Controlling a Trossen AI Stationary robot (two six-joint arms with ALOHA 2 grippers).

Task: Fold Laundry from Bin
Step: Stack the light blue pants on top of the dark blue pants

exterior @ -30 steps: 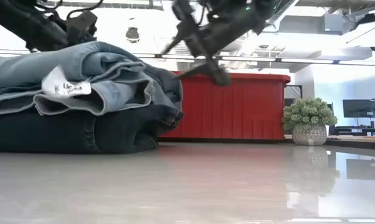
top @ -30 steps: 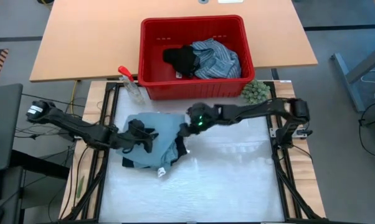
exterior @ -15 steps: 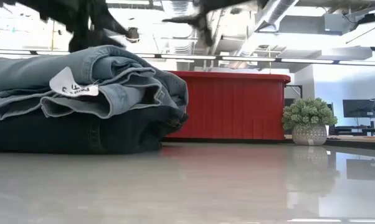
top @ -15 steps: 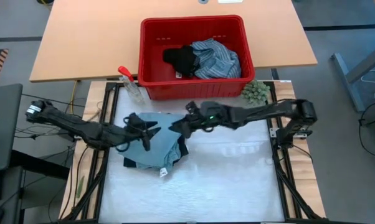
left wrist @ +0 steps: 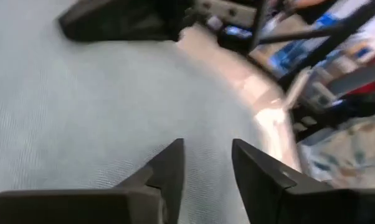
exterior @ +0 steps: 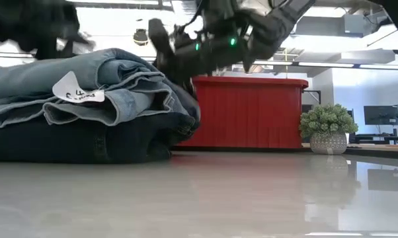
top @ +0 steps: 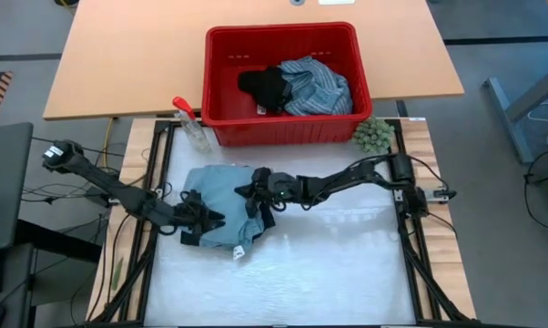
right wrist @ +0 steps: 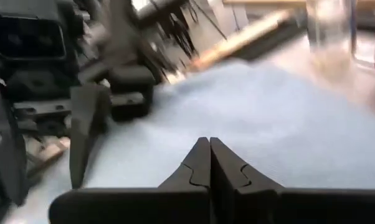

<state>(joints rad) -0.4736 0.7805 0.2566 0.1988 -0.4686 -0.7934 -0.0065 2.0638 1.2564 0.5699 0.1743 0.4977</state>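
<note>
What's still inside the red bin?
In the bin: a striped shirt and a black piece beside it. Anything beneath them is covered.

Your two arms are dark, near-black, built of slim jointed links. The left arm (top: 119,189) carries a small white-marked fitting near its base end, and thin dark cables trail from that end. The right arm (top: 347,177) has a bulkier black joint housing near its base, with a short cable and a pale connector beside it. Your right arm's wrist block shows small green indicator lights in the low view (exterior: 232,41), with a blue-green one next to them. The left gripper (left wrist: 206,168) has two matte black fingers with stepped, angular inner edges. The right gripper (right wrist: 209,163) has matching black fingers with notched, interlocking profiles on a wide dark base.
</note>
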